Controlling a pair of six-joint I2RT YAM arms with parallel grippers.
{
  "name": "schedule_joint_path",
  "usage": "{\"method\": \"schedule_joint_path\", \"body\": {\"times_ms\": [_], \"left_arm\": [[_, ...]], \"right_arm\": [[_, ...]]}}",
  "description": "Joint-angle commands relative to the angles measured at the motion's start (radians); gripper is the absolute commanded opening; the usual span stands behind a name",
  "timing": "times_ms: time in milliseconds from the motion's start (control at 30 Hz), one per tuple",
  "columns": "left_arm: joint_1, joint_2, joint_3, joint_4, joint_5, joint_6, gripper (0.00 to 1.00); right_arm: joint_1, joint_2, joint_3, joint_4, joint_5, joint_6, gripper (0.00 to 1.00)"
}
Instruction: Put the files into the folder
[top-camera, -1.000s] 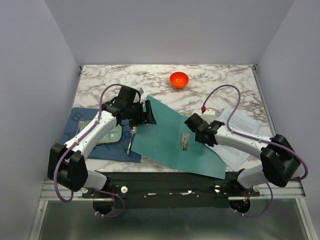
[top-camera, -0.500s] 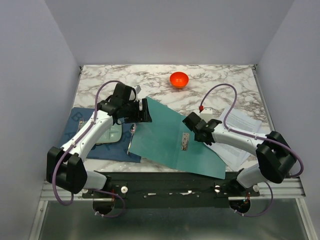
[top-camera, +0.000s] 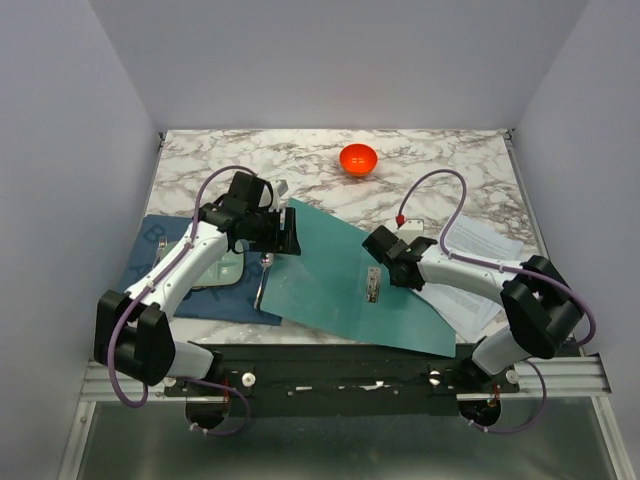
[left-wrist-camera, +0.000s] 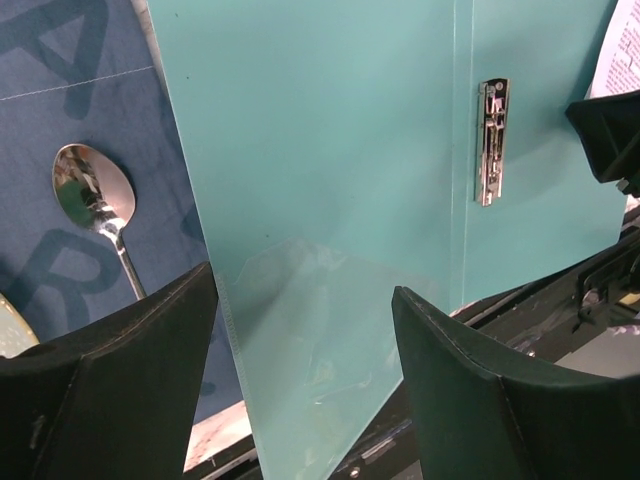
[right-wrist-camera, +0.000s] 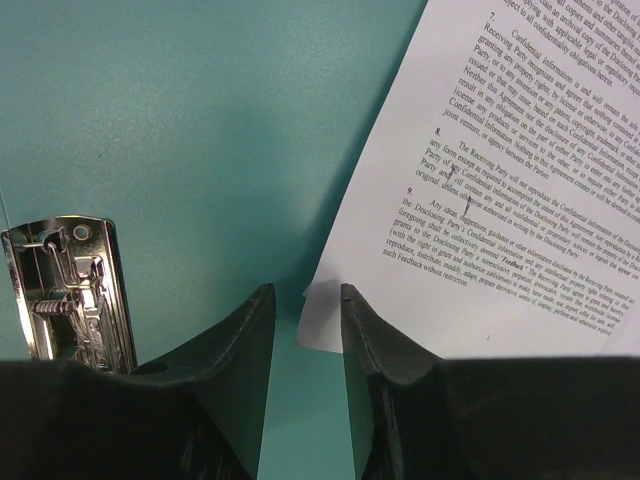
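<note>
Marble table (top-camera: 450, 160); files (top-camera: 490, 245) partly covered; left end effector (left-wrist-camera: 300, 290) wide, right end effector (right-wrist-camera: 305, 292) narrow.

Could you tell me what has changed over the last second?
The right gripper stayed over the folder, its jaws narrowing around a corner of the files. The left gripper shifted slightly left, open over the folder's edge. The spoon and orange bowl stayed put.

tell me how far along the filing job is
Done: the teal folder lies open. In hand: the right gripper straddles a corner of the printed sheets, jaws not clamped; the left gripper hangs open over the folder's edge. Left: getting the sheets inside.
</note>
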Motion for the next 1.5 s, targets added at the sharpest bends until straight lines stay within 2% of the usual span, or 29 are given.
{"method": "schedule_joint_path", "body": {"times_ms": [0, 200, 233, 367, 500, 600, 700, 833, 1033, 1233, 1267, 1333, 1367, 1433, 1467], "left_arm": [[0.001, -0.001, 0.012, -0.037, 0.014, 0.053, 0.78], [0.004, -0.022, 0.046, -0.093, -0.052, 0.091, 0.82], [0.005, -0.021, 0.060, -0.103, -0.069, 0.097, 0.82], [0.016, -0.024, 0.083, -0.140, -0.115, 0.122, 0.83], [0.027, -0.040, 0.100, -0.173, -0.161, 0.151, 0.88], [0.032, -0.056, 0.126, -0.189, -0.208, 0.177, 0.99], [0.042, -0.064, 0.137, -0.186, -0.218, 0.185, 0.99], [0.044, -0.071, 0.114, -0.169, -0.196, 0.173, 0.99], [0.044, -0.059, 0.111, -0.170, -0.185, 0.166, 0.99], [0.045, -0.059, 0.109, -0.170, -0.181, 0.168, 0.99], [0.045, -0.059, 0.111, -0.170, -0.181, 0.169, 0.99], [0.045, -0.056, 0.117, -0.173, -0.179, 0.169, 0.99], [0.045, -0.051, 0.120, -0.175, -0.176, 0.174, 0.99], [0.045, -0.044, 0.135, -0.183, -0.175, 0.180, 0.99], [0.045, -0.042, 0.140, -0.183, -0.172, 0.183, 0.99]], "right_arm": [[-0.004, 0.009, 0.023, -0.043, -0.002, 0.030, 0.39], [-0.004, 0.000, 0.029, -0.045, -0.001, 0.026, 0.19], [-0.004, 0.000, 0.031, -0.045, -0.002, 0.023, 0.12], [-0.004, -0.004, 0.040, -0.057, -0.001, 0.021, 0.01], [-0.004, -0.020, 0.046, -0.063, -0.004, 0.018, 0.01], [-0.001, -0.030, 0.054, -0.060, -0.021, 0.004, 0.01], [0.036, -0.049, 0.068, -0.037, -0.041, -0.019, 0.01], [0.196, -0.057, 0.135, 0.036, -0.056, -0.084, 0.01], [0.361, 0.002, 0.233, 0.105, -0.137, -0.112, 0.01], [0.395, 0.069, 0.304, 0.206, -0.277, -0.109, 0.01], [0.395, 0.074, 0.309, 0.216, -0.295, -0.115, 0.16], [0.393, 0.048, 0.295, 0.243, -0.317, -0.124, 0.36], [0.389, 0.025, 0.278, 0.250, -0.315, -0.123, 0.56], [0.351, -0.045, 0.176, 0.274, -0.305, -0.074, 0.73], [0.329, -0.138, 0.125, 0.280, -0.300, -0.050, 0.84]]}}
